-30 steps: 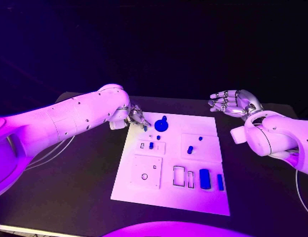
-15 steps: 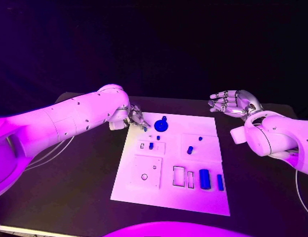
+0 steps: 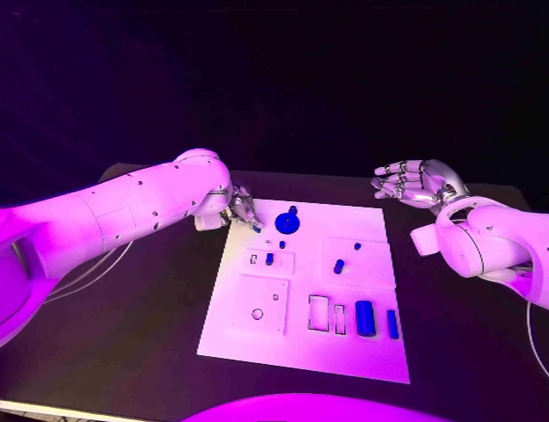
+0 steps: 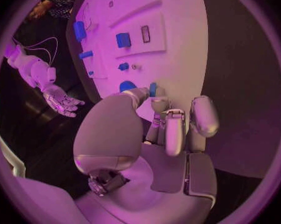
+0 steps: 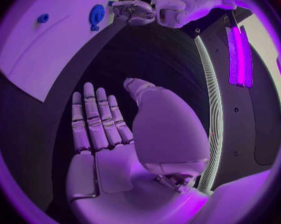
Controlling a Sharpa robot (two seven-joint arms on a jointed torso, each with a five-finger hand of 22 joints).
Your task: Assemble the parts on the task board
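Step in hand: the left hand (image 3: 240,211) works at the far left corner of the task board (image 3: 303,352), pinching a small blue part (image 4: 152,89) between thumb and a fingertip — likely about to seat it.
Next move: it calls for lowering the part squarely into its socket, beside the round blue gear (image 3: 288,222), which lies on the board's far end.
Left hand: closed on the small part; the other fingers are curled in.
Right hand (image 3: 413,184): spread apart, palm turned inward, holding nothing — well off the board's far right corner.
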